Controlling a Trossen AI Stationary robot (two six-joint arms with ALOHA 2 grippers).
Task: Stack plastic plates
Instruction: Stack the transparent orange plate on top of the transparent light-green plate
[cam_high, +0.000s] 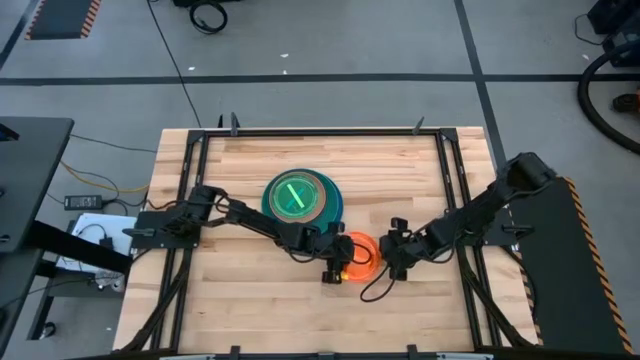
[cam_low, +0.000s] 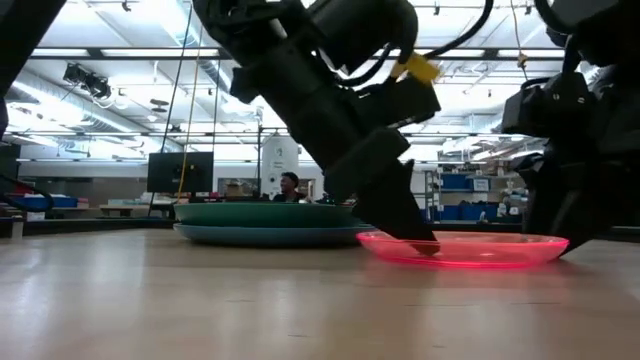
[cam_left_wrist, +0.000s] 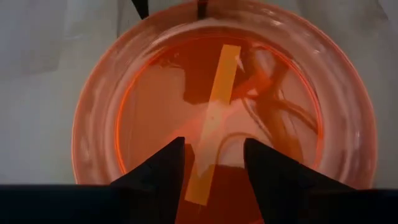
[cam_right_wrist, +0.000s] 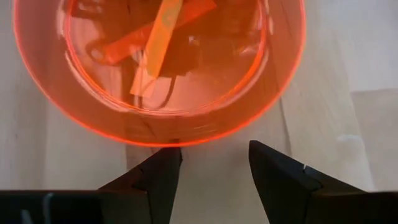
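Plates sit in two places on the wooden bench: a stack near the middle, where a lime green plate rests on top of a dark green plate, with a teal plate showing at the rim underneath, and a lone translucent orange plate lying flat just to the right of and nearer the front edge than the stack. In the low view the stack and the orange plate are close beside each other, but whether their rims touch cannot be told. The left end effector reaches across from the left side and is down at the orange plate's left rim; in the left wrist view its two dark fingers are spread apart above the plate, with nothing clamped between them. In the low view a fingertip of that arm meets the plate at its left rim. The right end effector comes in from the right and sits just beside the plate's right edge; the right wrist view shows its fingers parted over bare wood, with the plate's rim just ahead of them and not held. A pale strip of tape shows through the orange plastic.
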